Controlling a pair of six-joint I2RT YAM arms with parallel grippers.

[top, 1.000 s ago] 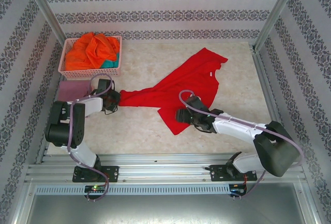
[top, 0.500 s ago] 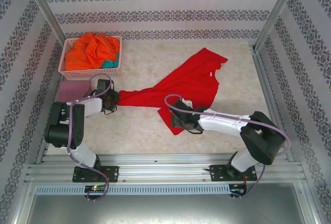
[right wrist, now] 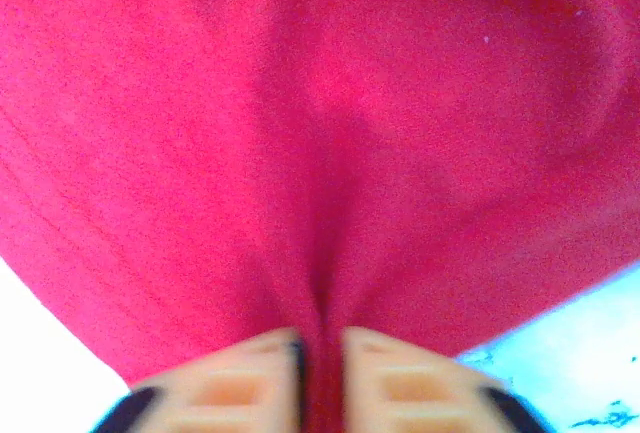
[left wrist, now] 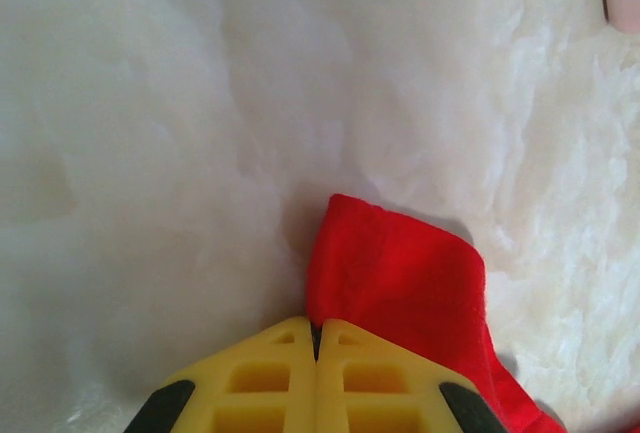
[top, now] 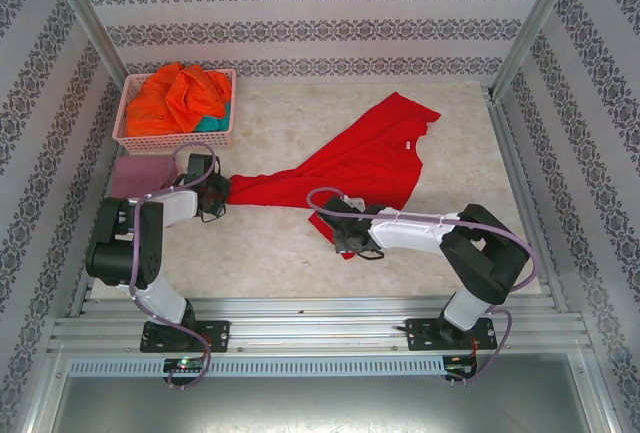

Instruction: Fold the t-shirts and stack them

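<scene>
L grip (left wrist: 315,331): I see it clamped on red tee (top: 345,165) corner.
R grip (right wrist: 320,343): pinching same tee, near edge.

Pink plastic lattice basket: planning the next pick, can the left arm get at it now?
Probably: the pink lattice basket lies close, nothing between; but the left gripper is shut on the bright red cloth t-shirt.

Red tee (top: 350,163) spread diag. at centre, rumpled; orange tee (top: 175,93) + teal tee (top: 206,125) heaped far-left.
</scene>
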